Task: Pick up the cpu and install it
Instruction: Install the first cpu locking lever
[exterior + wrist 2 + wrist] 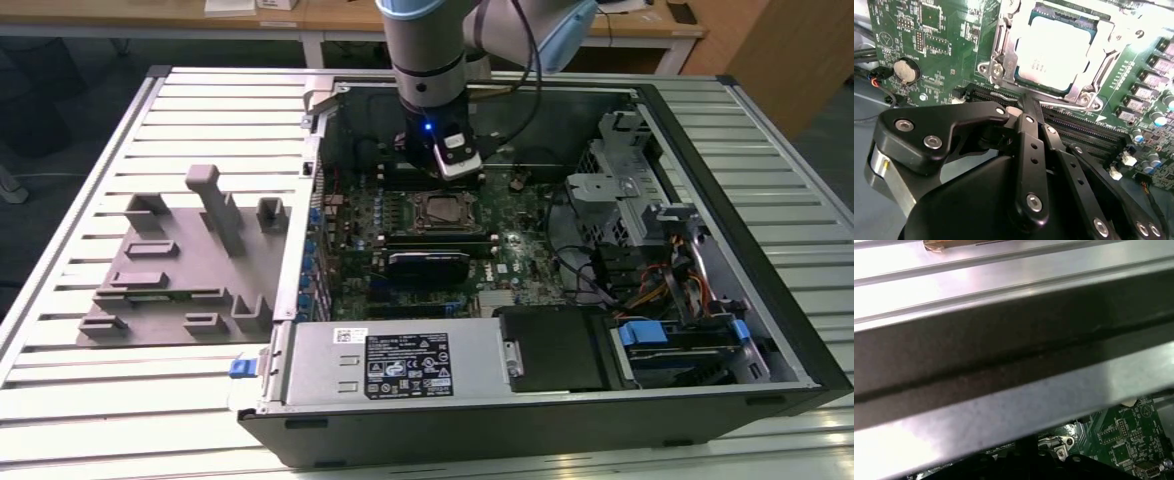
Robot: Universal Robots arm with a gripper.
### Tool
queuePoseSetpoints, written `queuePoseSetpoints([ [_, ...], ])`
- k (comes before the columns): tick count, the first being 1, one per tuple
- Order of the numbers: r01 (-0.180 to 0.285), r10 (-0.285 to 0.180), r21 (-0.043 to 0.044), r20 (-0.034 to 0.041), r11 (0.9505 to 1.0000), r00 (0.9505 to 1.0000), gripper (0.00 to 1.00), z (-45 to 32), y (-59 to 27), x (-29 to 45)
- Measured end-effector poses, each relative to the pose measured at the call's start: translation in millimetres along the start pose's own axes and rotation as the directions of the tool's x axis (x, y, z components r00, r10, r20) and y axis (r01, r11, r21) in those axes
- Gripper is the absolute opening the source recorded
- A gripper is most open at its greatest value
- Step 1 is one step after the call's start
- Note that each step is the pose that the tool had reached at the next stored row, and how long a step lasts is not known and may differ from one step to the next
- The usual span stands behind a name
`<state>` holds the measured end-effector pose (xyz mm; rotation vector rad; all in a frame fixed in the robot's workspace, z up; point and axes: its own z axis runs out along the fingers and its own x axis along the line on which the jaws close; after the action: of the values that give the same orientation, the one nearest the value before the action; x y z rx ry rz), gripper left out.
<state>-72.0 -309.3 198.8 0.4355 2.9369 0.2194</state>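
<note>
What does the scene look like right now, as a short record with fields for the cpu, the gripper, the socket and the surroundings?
cpu: shiny chip lying flat inside the socket frame
socket: metal frame around the cpu, on the green motherboard
gripper: black gripper just beside the socket, holding nothing
arm: reaches down into the open computer case
surroundings: grey fixture tray on the slatted table, at the exterior view's left

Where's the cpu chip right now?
The cpu sits in the motherboard socket, inside its metal frame, just beyond the gripper in the second wrist view.
</note>
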Motion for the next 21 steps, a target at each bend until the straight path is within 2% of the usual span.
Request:
queuePoseSetpoints([
  [2,0.001,-0.001,0.0042,0.0018,1.0,1.0,0.11,0.6,0.1,0.1],
  [13,-0.003,0.003,0.005,0.0026,1.0,1.0,0.11,1.2,3.5,1.2],
  [17,-0.051,0.051,0.0116,0.0111,0.9986,0.9987,0.11,1.6,4.2,1.5],
  [21,-0.107,0.107,0.0193,0.0213,0.9941,0.9941,0.11,2.0,4.5,1.7],
])
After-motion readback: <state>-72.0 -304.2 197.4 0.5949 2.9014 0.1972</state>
